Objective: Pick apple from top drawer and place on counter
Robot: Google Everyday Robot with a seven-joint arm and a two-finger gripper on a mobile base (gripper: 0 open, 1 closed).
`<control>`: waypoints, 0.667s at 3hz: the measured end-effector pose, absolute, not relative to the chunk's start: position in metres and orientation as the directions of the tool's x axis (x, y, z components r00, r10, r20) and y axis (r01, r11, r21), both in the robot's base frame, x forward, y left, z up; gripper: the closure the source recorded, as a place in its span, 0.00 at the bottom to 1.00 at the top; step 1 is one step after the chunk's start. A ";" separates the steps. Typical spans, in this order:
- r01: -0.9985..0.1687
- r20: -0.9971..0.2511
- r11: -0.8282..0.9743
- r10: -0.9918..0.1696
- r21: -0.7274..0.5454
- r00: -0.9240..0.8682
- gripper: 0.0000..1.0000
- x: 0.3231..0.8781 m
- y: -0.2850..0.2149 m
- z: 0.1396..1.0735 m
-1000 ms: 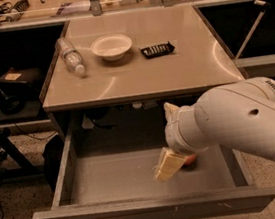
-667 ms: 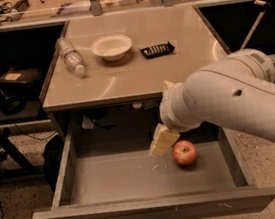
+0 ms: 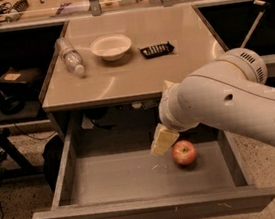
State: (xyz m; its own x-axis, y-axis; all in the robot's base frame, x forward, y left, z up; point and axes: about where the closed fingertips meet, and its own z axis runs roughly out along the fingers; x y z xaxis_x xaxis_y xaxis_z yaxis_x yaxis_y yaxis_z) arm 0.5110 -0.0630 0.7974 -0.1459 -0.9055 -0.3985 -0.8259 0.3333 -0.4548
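The apple [image 3: 184,152], small and red with yellowish patches, lies on the floor of the open top drawer [image 3: 156,210], right of its middle. My gripper [image 3: 163,139], with a pale yellow tip, hangs just left of the apple and slightly above it, at the end of my thick white arm [image 3: 227,99], which comes in from the right. It does not hold the apple. The beige counter [image 3: 138,76] lies above the drawer, behind the gripper.
On the counter stand a white bowl [image 3: 111,47], a clear plastic bottle [image 3: 71,56] lying on its side at the left, and a small black tray-like object [image 3: 157,50]. Dark shelving and cables sit to the left, with desks behind.
My arm has risen and drawn back from the drawer floor. The apple, covered by the gripper a second ago, now shows fully and lies where it was.
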 end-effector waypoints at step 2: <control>-0.841 -0.232 0.234 -0.964 -0.488 -0.133 0.00 0.542 -0.134 0.759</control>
